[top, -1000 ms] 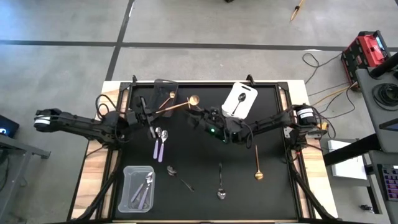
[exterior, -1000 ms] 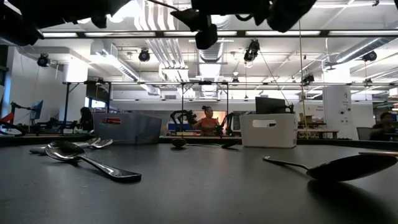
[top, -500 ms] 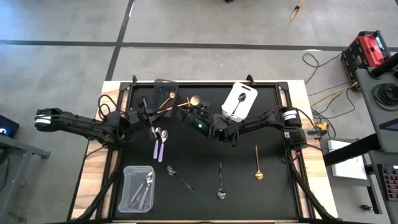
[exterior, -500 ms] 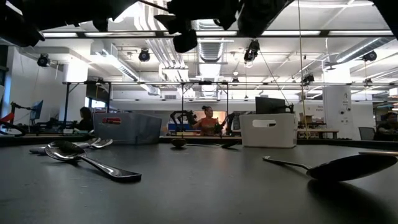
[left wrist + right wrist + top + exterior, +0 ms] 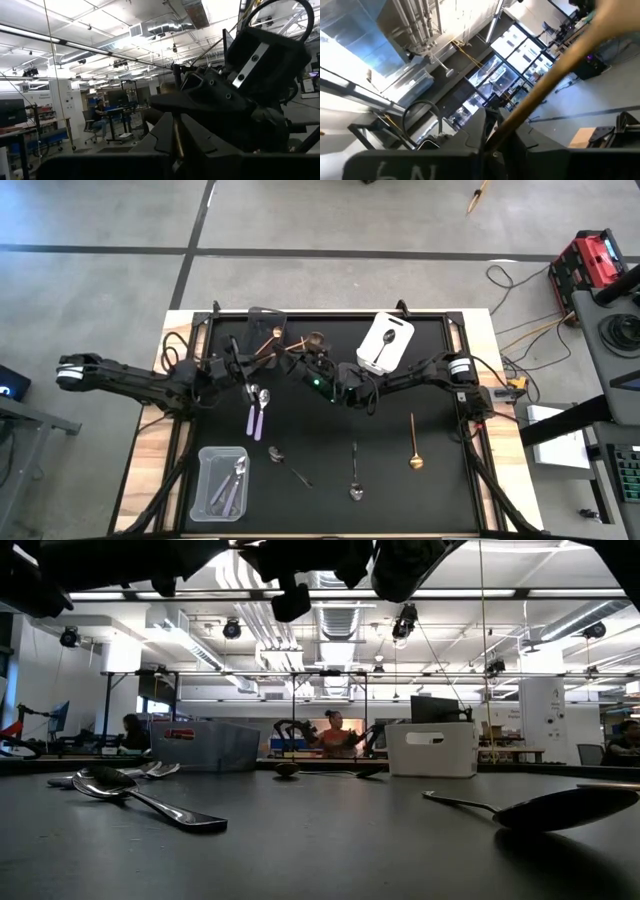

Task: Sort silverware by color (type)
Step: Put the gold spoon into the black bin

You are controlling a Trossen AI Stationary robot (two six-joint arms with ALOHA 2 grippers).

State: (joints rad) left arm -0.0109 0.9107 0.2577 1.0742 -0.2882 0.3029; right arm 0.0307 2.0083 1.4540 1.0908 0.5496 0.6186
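Note:
A gold spoon [image 5: 272, 347] hangs above the table's far part, between my two grippers. My left gripper [image 5: 247, 363] is shut on its handle end. My right gripper [image 5: 303, 360] is shut on it near the bowl [image 5: 317, 338]. On the black mat lie two lilac-handled spoons [image 5: 257, 408], two dark spoons [image 5: 288, 465] [image 5: 355, 475] and another gold spoon [image 5: 414, 442]. In the low view two spoons [image 5: 150, 802] [image 5: 545, 808] rest flat on the mat. My left gripper pinches the gold spoon's handle [image 5: 175, 142] near its free end, coming level from the table's left. The fingers themselves hide the exact spot. The spoon is clear of the table. My right gripper pinches the same spoon's handle [image 5: 506, 131] toward the bowl end, reaching in from the table's right. The shaft runs out slantwise from between its fingers, clear of the table.
A dark bin [image 5: 265, 323] at the far left holds something gold. A white bin [image 5: 385, 343] at the far middle holds a dark spoon. A clear bin [image 5: 222, 482] at the near left holds lilac-handled spoons. People sit in the room beyond the table.
My right gripper has moved toward the table's left, up to the gold spoon in my left gripper, and has taken hold of it near the bowl. The spoon has stayed in the air where it was.

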